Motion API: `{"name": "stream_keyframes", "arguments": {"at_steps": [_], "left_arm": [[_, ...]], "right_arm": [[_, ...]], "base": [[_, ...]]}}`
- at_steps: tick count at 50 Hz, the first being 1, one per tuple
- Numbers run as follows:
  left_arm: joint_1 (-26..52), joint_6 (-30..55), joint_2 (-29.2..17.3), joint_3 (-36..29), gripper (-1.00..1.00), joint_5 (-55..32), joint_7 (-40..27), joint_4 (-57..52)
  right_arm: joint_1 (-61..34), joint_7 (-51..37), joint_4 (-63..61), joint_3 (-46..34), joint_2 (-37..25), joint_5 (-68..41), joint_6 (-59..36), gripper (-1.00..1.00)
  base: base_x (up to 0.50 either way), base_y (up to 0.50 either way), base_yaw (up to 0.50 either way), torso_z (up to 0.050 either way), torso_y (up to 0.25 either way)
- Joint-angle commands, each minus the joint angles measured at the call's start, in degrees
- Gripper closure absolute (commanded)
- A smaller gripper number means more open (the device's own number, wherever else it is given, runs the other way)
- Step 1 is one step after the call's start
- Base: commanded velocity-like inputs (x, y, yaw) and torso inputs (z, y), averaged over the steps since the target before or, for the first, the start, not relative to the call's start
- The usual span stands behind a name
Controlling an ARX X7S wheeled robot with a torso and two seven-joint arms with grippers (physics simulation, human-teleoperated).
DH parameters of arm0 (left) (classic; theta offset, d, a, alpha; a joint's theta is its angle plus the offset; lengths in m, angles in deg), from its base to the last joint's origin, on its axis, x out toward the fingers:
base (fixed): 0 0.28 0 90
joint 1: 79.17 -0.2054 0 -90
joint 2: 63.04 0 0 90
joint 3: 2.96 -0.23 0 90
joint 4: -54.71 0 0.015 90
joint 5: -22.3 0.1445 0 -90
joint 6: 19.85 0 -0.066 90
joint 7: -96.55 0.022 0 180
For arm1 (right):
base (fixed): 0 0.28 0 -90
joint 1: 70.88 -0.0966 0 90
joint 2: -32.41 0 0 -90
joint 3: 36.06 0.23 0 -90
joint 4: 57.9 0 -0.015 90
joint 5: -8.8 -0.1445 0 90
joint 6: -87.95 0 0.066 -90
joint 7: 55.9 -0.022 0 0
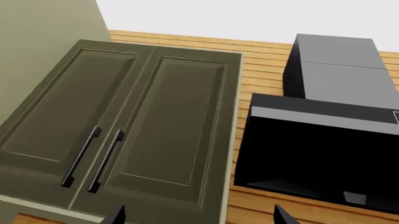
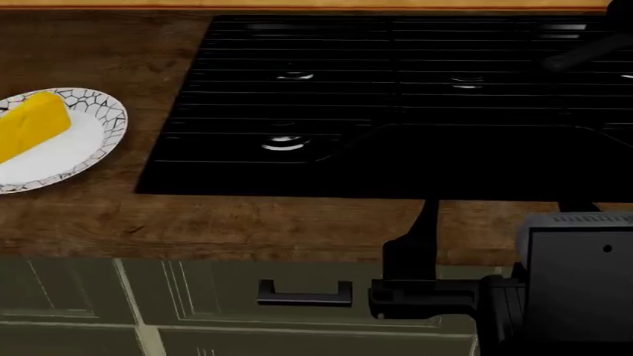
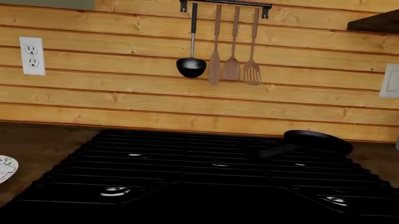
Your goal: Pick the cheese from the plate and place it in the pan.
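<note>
Your cheese [image 2: 30, 124] lies on the plate [image 2: 94, 141] at the table's left, the pan [image 3: 317, 141] waits on the stove's far right, and I cannot tell the right hand's opening.

The right arm [image 2: 554, 289] sits low and folded close to the body. In the left wrist view, two dark fingertips [image 1: 115, 215] of the left pincer [image 1: 199, 217] stand wide apart, holding nothing.

A black stovetop [image 2: 396, 104] sits in a dark wooden counter [image 2: 89, 215]; ladle [image 3: 191, 65], spatulas [image 3: 232, 65] and outlet [image 3: 32, 56] on the plank wall [image 3: 124, 102]
</note>
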State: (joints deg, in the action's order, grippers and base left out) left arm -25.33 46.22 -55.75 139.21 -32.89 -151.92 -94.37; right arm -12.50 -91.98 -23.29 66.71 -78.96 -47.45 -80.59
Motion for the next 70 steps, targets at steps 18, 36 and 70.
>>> {"name": "stream_keyframes", "arguments": {"at_steps": [18, 36, 70], "left_arm": [[1.6, -1.2, -2.4, -3.6, -1.00, 0.8, -1.4, 1.8], [3.0, -2.6, -4.2, -5.6, -1.00, 0.2, -1.7, 3.4], [5.4, -3.7, -5.8, -8.4, -1.00, -0.2, -2.1, 5.1]], "right_arm": [[0.5, -1.5, 1.3, -1.9, -1.4, -1.1, 2.4, -1.00], [1.3, -2.2, 1.4, -2.3, -2.3, -2.2, 3.7, -1.00], [1.8, -3.5, 2.2, -3.5, -3.9, -3.3, 5.9, -1.00]], "base": [[0.00, 0.50, 0.00, 0.000, 0.000], [0.11, 0.50, 0.00, 0.000, 0.000], [0.20, 0.49, 0.00, 0.000, 0.000]]}}
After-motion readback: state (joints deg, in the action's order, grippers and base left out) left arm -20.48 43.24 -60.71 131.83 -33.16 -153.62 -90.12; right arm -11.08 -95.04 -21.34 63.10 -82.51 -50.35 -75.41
